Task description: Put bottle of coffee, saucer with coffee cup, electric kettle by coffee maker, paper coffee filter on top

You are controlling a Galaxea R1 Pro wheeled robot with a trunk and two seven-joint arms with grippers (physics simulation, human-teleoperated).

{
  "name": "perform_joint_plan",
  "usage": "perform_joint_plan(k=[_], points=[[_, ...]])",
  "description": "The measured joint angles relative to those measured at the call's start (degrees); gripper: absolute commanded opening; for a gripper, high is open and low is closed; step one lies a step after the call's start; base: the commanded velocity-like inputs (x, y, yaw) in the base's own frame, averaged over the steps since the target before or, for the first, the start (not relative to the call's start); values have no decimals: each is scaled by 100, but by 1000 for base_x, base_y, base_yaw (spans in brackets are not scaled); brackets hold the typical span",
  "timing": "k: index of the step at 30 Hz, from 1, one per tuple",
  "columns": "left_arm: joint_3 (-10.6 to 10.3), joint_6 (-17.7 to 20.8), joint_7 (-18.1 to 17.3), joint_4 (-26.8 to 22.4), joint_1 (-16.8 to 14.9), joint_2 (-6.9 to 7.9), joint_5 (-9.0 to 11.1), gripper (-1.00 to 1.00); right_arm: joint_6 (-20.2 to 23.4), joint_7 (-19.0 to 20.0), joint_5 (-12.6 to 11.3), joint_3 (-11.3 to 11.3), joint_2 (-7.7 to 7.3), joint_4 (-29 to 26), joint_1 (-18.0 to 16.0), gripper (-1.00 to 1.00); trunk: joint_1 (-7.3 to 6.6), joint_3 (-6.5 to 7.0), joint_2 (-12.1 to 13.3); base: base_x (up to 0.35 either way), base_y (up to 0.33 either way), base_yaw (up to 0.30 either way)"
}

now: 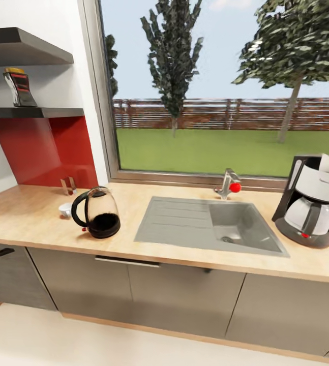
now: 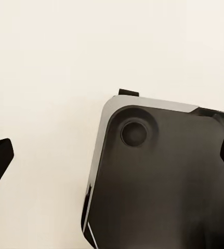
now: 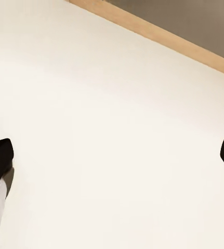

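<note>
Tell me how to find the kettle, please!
Start at the steel sink set into the long wooden countertop, then look along the counter toward the red wall panel. The electric kettle stands there: round, dark, see-through glass with a black handle, far bigger than the little white cup beside it.

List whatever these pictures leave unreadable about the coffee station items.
- Small white cup, head view: the dark glass kettle hides part of it; no saucer can be made out.
- Black drip coffee maker, head view: right side cut by the frame edge.
- Dark jar with a yellow lid on the thin dark shelf: label too blurred to read.
</note>
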Motion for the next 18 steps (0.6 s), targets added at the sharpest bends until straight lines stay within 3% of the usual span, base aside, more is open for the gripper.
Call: perform_joint_plan(k=[18], points=[[-2, 1, -2, 0, 1, 0, 0, 100, -3, -5, 8, -3, 63, 3, -1, 100, 3, 0, 0, 27, 22, 259]])
